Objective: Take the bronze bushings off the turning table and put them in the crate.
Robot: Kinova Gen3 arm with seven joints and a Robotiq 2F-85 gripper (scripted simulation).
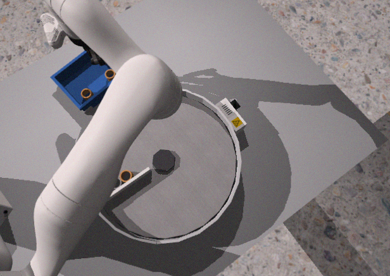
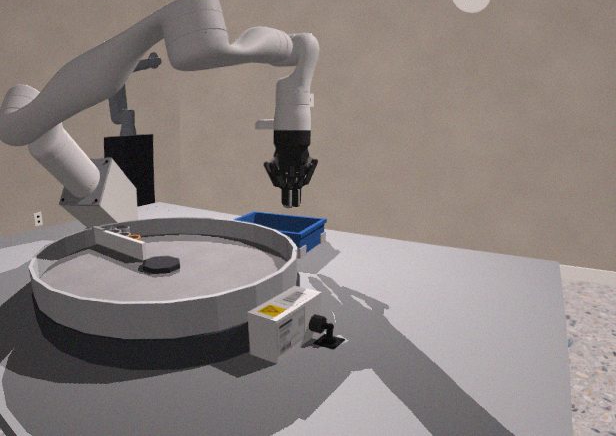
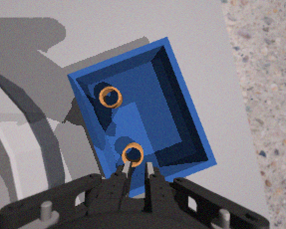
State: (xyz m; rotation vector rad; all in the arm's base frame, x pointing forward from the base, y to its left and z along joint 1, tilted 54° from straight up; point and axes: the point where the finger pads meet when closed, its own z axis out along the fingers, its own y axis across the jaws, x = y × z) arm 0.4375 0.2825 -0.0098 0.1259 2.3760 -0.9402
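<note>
My gripper [image 1: 96,61] [image 2: 291,200] [image 3: 138,170] is open by a narrow gap and empty, above the blue crate [image 1: 77,81] [image 2: 315,235] [image 3: 159,114]. Two bronze bushings stand in the crate: one [image 1: 81,94] [image 3: 101,97] near a corner, the other [image 1: 106,75] [image 3: 124,154] just beyond my fingertips in the wrist view. On the turning table [image 1: 196,173] [image 2: 215,264], a third bronze bushing [image 1: 121,176] [image 2: 134,237] is beside the white divider [image 1: 132,181] [image 2: 120,244]. Grey steel bushings [image 2: 120,229] are beside it, partly hidden by the divider; my arm hides much of that area in the top view.
A raised rim [image 1: 239,161] [image 2: 165,319] surrounds the turning table. A dark hub [image 1: 163,160] [image 2: 161,264] is at its centre. A white box [image 1: 232,114] [image 2: 277,324] with a yellow label is against the outside of the rim, with a small black fixture [image 1: 235,104] [image 2: 325,327] beside it.
</note>
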